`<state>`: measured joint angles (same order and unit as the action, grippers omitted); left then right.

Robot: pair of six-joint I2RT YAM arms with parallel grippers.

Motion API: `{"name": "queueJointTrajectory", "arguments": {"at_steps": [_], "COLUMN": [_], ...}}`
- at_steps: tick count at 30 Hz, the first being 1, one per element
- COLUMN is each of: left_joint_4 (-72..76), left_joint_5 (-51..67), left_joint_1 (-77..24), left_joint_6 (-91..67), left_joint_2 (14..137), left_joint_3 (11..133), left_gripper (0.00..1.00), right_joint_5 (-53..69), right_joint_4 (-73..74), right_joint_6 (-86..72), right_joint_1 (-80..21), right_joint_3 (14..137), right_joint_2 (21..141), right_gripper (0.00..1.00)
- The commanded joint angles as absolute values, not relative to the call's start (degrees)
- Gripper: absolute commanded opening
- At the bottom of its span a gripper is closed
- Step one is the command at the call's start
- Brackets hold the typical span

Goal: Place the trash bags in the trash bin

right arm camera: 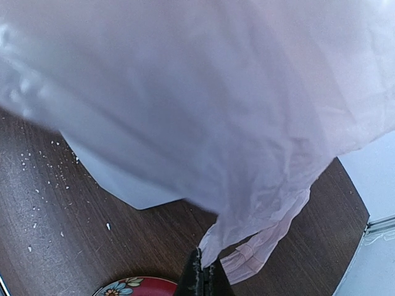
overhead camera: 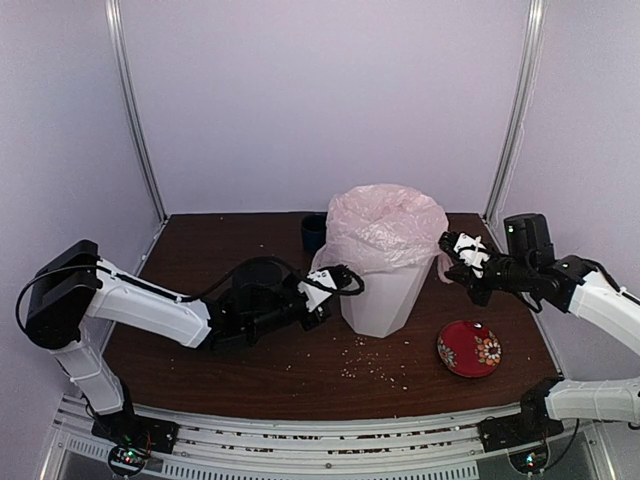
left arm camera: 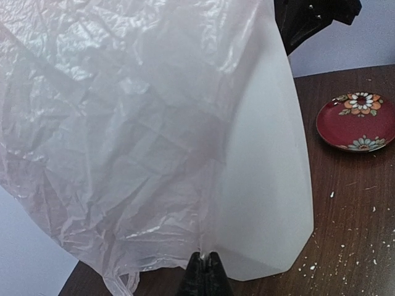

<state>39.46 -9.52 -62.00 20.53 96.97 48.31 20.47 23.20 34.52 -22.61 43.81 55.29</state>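
The pale pink trash bag [overhead camera: 385,225] is draped over the top of the tall white trash bin [overhead camera: 380,295] in the middle of the table. My left gripper [overhead camera: 335,280] is shut on the bag's edge at the bin's left side; in the left wrist view the bag [left arm camera: 123,135] hangs over the bin [left arm camera: 265,185] above the gripper [left arm camera: 205,259]. My right gripper [overhead camera: 455,250] is shut on the bag at the bin's right side. In the right wrist view the gripper [right arm camera: 200,265] pinches the bag's hem [right arm camera: 247,203] beside a handle loop [right arm camera: 262,250].
A small dark blue cup [overhead camera: 313,232] stands behind the bin on the left. A red flowered plate [overhead camera: 469,348] lies at the front right, also in the left wrist view [left arm camera: 358,120]. White crumbs [overhead camera: 365,365] are scattered on the brown table [overhead camera: 200,250].
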Motion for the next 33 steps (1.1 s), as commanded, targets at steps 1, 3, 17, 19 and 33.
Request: {"name": "queueJointTrajectory", "arguments": {"at_steps": [1,3,17,19,33], "left_joint_4": [43.8,44.1,42.4,41.5,37.2], "left_joint_5": [-10.6,-10.6,-14.3,-14.4,-12.1], "left_joint_1": [-62.1,-62.1,-61.9,-61.9,-63.9], "left_joint_6": [20.7,20.1,17.9,17.5,14.7], "left_joint_2": [97.7,97.5,99.5,100.1,86.9], "left_joint_3": [46.8,45.6,44.8,45.6,41.5], "left_gripper": [0.00,0.00,0.00,0.00,0.53], "right_joint_5": [18.7,18.6,17.3,17.3,19.9], "right_joint_4": [22.7,23.0,23.1,24.0,50.3], "right_joint_6": [36.1,36.7,39.5,39.7,40.8], "right_joint_1": [-23.0,-23.0,-23.0,-23.0,-23.0], "right_joint_3": [42.3,42.1,39.0,39.6,62.7], "right_joint_2": [54.6,55.0,54.6,55.1,56.3], "right_gripper": [0.00,0.00,0.00,0.00,0.47]}}
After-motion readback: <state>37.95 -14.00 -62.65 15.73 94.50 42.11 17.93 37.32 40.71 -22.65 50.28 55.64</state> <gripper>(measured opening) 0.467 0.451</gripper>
